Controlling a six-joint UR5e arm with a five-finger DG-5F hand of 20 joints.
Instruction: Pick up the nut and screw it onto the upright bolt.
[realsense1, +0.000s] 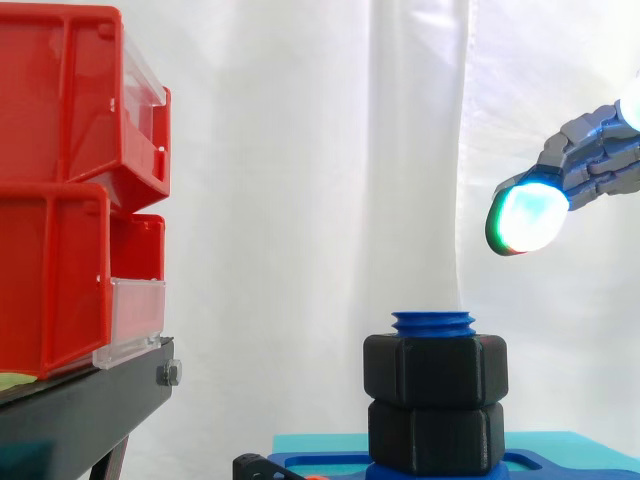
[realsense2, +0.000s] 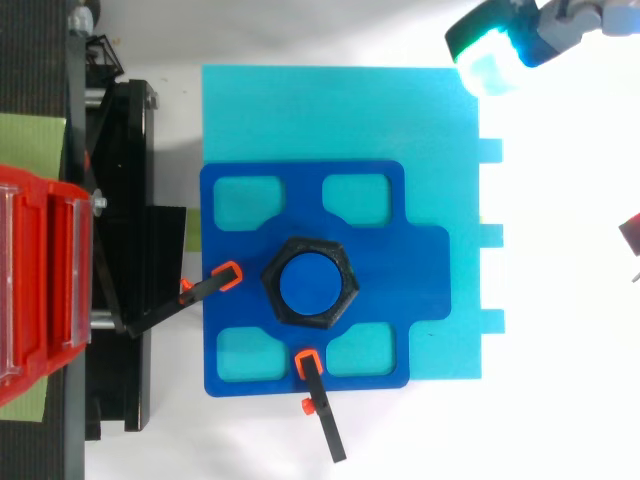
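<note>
A blue upright bolt (realsense1: 434, 322) stands on a blue fixture plate (realsense2: 420, 260). Two black hex nuts sit on it, one on top of the other: the upper nut (realsense1: 435, 370) leaves only the top threads showing, and the lower nut (realsense1: 435, 435) rests at the plate. From above, the nut (realsense2: 309, 246) rings the blue bolt top (realsense2: 309, 283). My hand (realsense1: 595, 155) hangs up and to the right of the bolt, well clear of it, with a fingertip (realsense1: 528, 217) glowing green and cyan. It is open and holds nothing. In the top view the hand (realsense2: 560, 25) is past the far right corner.
The fixture plate lies on a cyan board (realsense2: 430, 110). Two orange-and-black clamps (realsense2: 215, 283) (realsense2: 318, 395) hold the plate at its left and front edges. Stacked red bins (realsense1: 70, 200) on a black stand (realsense1: 90, 400) rise at the left.
</note>
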